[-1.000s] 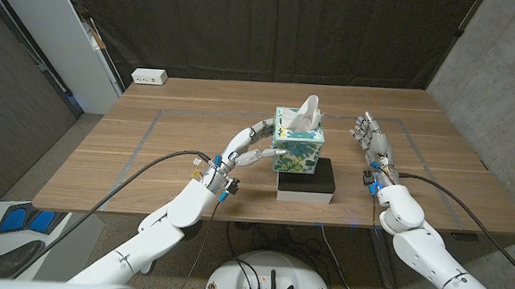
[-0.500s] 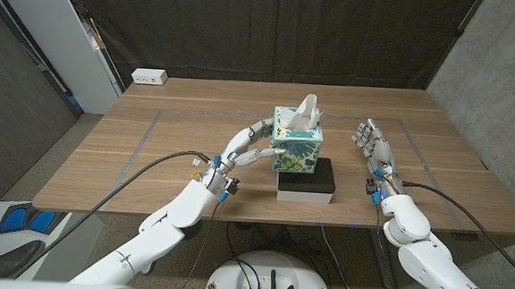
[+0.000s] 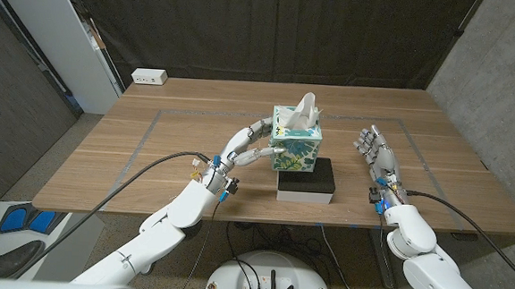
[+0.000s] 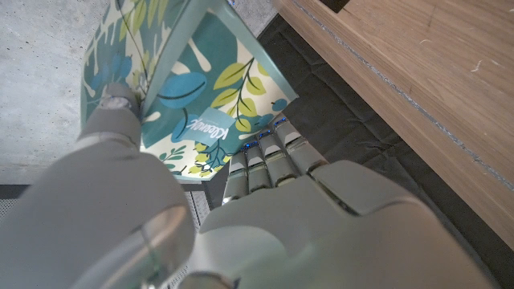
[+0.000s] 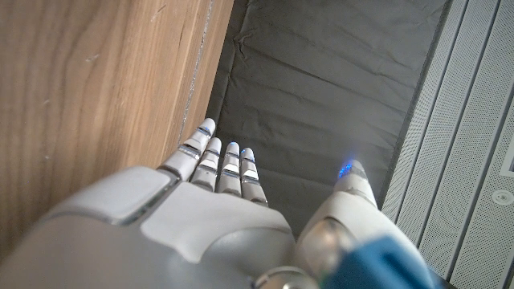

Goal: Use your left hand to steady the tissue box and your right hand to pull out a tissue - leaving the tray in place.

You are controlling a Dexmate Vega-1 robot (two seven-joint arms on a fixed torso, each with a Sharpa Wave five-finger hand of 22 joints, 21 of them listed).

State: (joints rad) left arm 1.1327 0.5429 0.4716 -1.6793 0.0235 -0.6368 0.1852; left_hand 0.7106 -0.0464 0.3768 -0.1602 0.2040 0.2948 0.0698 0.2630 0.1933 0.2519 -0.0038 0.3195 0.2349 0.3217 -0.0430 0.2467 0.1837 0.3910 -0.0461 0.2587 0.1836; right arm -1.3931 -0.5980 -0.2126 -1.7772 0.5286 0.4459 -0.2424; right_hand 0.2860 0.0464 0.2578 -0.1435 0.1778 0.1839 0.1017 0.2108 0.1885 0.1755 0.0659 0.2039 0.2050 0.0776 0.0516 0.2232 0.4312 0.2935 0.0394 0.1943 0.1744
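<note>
The tissue box (image 3: 296, 141) has a teal leaf pattern and is held in the air above a black tray (image 3: 307, 180) with a white rim near the table's middle. A white tissue (image 3: 306, 108) sticks up from its top. My left hand (image 3: 250, 144) grips the box's left side, fingers against the side and thumb toward the front. Up close, the left wrist view shows the leaf-patterned box (image 4: 193, 88) against my fingers (image 4: 265, 156). My right hand (image 3: 375, 150) stands apart to the right of the box over bare wood, fingers straight and spread, holding nothing. My right hand's fingers (image 5: 221, 160) reach along the table.
A white power strip (image 3: 150, 77) lies at the table's far left corner. A taped rectangle marks the tabletop (image 3: 150, 147). Dark curtain hangs behind the table. Cables run from both wrists toward the near edge.
My right hand has drawn back toward the near edge and a little to the right. The left hand stays on the box, which has not moved.
</note>
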